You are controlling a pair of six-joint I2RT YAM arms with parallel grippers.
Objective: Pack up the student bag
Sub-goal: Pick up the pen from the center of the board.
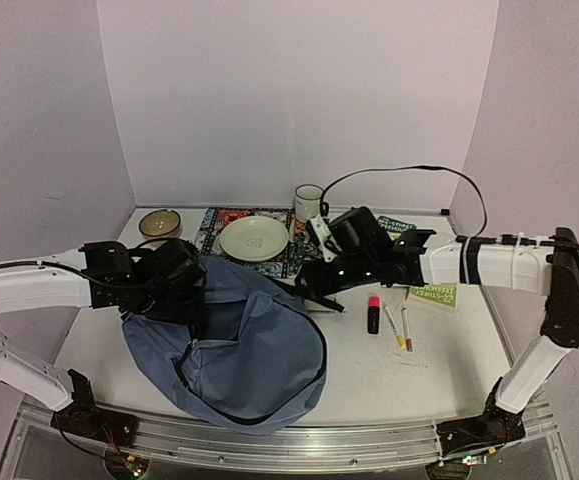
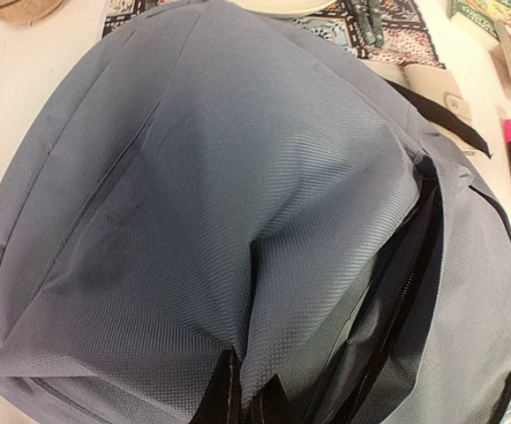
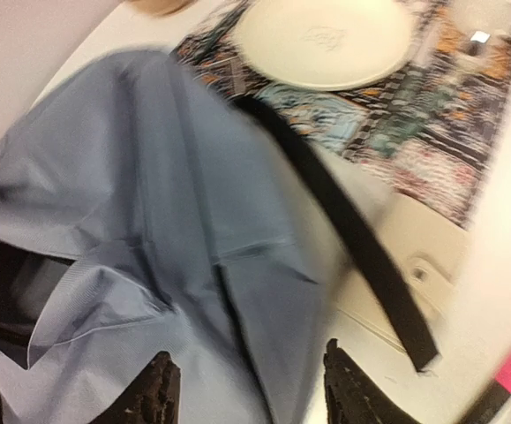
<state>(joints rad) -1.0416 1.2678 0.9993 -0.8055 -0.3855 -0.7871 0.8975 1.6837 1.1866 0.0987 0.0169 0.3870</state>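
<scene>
The student bag (image 1: 239, 350) is a big slate-blue backpack lying on the table's front left, its zipper mouth (image 2: 405, 291) gaping. My left gripper (image 1: 189, 298) sits at the bag's upper left edge. In the left wrist view it (image 2: 248, 399) is shut on a raised fold of the bag's fabric. My right gripper (image 1: 312, 282) hangs open just off the bag's upper right edge, holding nothing. In the right wrist view its fingers (image 3: 147, 396) stand wide apart over the blue fabric (image 3: 149, 177). A black strap (image 3: 352, 247) trails onto the table.
Behind the bag lie a patterned placemat (image 1: 219, 222) with a cream plate (image 1: 254, 238), a bowl (image 1: 159, 224) and a mug (image 1: 308, 202). To the right lie a pink highlighter (image 1: 373, 313), two pens (image 1: 400, 327) and green booklets (image 1: 431, 295).
</scene>
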